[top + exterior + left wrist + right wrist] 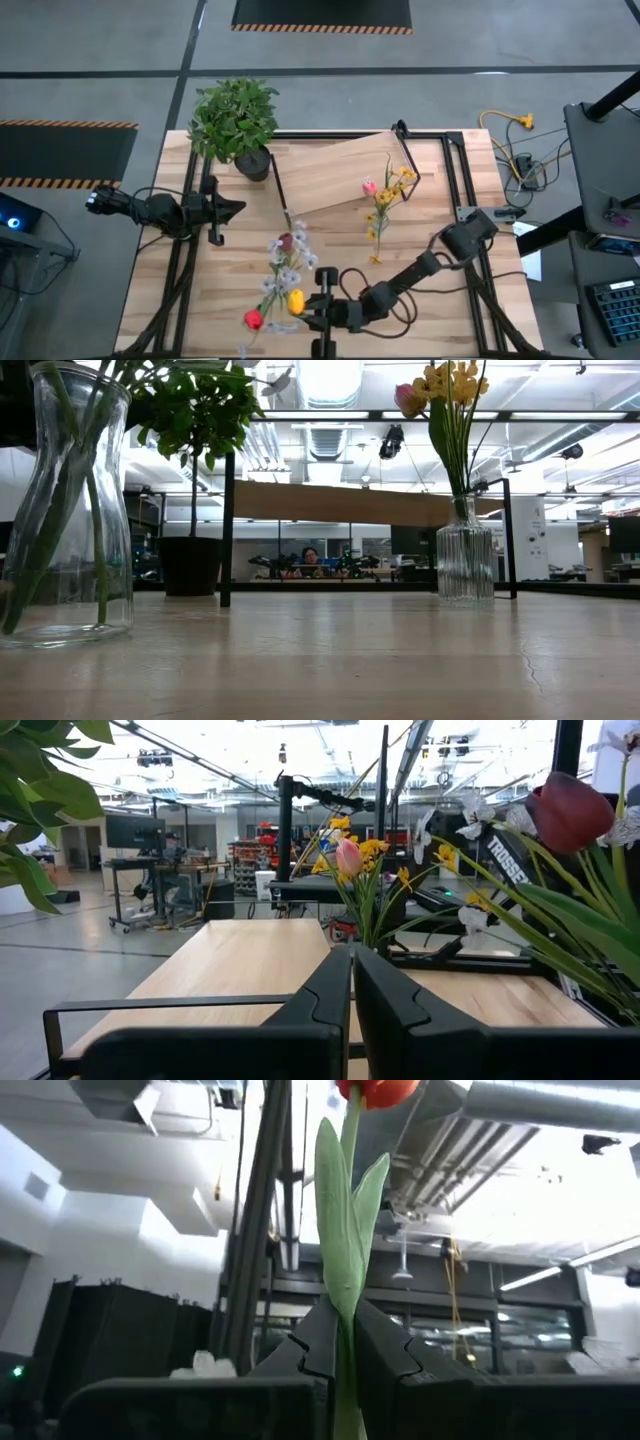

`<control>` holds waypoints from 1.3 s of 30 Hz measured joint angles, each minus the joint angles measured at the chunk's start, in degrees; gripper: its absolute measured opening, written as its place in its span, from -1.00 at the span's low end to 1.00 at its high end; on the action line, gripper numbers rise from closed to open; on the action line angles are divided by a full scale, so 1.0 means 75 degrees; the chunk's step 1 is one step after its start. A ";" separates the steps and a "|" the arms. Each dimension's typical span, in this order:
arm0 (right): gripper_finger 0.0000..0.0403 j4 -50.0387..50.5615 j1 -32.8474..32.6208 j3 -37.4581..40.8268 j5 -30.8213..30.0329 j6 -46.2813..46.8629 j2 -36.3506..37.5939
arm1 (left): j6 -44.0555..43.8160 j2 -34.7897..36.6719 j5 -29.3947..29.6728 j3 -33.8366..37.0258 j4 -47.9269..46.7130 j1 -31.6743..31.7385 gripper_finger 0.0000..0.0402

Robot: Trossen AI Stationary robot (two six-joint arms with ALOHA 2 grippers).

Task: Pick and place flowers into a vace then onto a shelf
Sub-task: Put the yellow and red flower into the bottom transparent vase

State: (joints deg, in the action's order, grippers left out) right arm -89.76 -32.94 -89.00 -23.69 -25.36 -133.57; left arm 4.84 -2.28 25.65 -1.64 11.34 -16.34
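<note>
A clear glass vase [62, 510] stands near the table's near edge. It holds green stalks, white-lilac sprays [285, 262], a dark red tulip [568, 810] and a red tulip [253, 319]. A ribbed glass vase [465, 563] with yellow blooms [398, 182] and a pink bud [348, 857] stands in front of the shelf [335, 170]. My right gripper [308, 303] is at the near edge beside the clear vase, shut on an orange-red tulip [296, 300]. My left gripper [232, 210] hovers shut at the table's left, pointing right, holding nothing. My right gripper pinches the orange-red tulip's green stalk [347, 1330] between its two fingers, where the leaves wrap it, below the bloom [376, 1090]. The fingers tilt upward, pointing toward the table's left, across the stalk. The tulip stands upright; its lower end is hidden by the gripper.
A bushy green plant in a dark pot [238, 125] stands at the far left, beside the shelf's left end. The shelf's black frame [455, 160] runs along the far and right sides. Bare planks [440, 310] lie at the near right. A person [310, 557] sits far behind the table.
</note>
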 joint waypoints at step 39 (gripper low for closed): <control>-0.94 0.0379 0.1351 -0.0445 0.2754 0.1473 -0.0187 | -0.0001 -0.0003 -0.0003 0.0130 0.0002 0.0000 -1.00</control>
State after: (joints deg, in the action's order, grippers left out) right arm -86.92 -22.80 -92.34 -3.04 -14.32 -134.98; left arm 4.83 -2.31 25.63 -0.67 11.35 -16.34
